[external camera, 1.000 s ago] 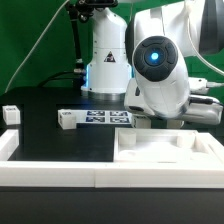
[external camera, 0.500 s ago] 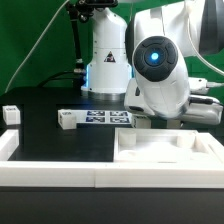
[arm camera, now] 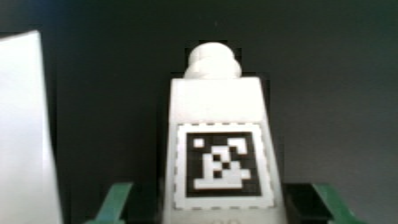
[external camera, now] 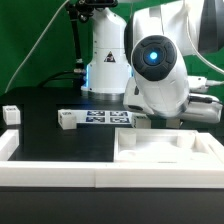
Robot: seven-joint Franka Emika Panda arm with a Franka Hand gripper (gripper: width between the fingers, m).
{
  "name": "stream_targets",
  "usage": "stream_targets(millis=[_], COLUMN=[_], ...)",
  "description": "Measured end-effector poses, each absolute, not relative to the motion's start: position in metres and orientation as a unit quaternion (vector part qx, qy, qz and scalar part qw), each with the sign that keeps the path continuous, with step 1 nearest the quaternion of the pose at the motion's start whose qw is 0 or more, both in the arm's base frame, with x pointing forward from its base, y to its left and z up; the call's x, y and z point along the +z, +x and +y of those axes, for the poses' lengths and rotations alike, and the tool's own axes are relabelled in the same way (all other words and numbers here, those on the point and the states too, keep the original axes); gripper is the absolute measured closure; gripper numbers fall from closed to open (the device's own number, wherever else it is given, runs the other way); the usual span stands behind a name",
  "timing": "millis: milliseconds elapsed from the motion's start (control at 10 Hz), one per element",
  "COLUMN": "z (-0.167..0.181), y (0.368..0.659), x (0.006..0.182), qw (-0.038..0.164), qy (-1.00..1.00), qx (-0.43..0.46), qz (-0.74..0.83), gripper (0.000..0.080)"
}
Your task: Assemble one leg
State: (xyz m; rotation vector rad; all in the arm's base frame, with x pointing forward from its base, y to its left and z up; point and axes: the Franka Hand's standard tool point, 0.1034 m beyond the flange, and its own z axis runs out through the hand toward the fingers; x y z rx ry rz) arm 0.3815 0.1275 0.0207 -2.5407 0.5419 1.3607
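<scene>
The leg (arm camera: 222, 120) sits between the claw's (arm camera: 217, 208) two green fingers (arm camera: 118, 205), tag facing the wrist camera, above the dark worktop (arm camera: 107, 100). They pinch it. The arm (external camera: 158, 70) leans near the worktop's edge on the exterior view's right.

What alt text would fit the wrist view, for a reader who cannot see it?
A white leg with a black-and-white marker tag and a rounded peg at its far end shows against the dark table, between the green fingers of the pincer, closed on it.
</scene>
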Motion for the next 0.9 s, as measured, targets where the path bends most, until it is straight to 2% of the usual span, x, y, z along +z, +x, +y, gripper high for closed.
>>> stream_targets(millis=[200,300,400,600,700,900], z=[0.127,0.128,0.128,0.130,0.131,0.120], y=[0.398,0.415,0.429,0.430,0.441,0.440], x=[0.045,0.063,0.070,0.066,0.064,0.065], qw=[0.110,0.114,0.111,0.110,0.107,0.090], qy=[-0.864,-0.869,-0.889,-0.897,-0.918,-0.955], qx=[0.459,0.450,0.412,0.391,0.338,0.249], qz=[0.177,0.171,0.169,0.171,0.177,0.138], gripper=[0.0508,0.0508,0.0508,0.0508,0.0508,0.0508])
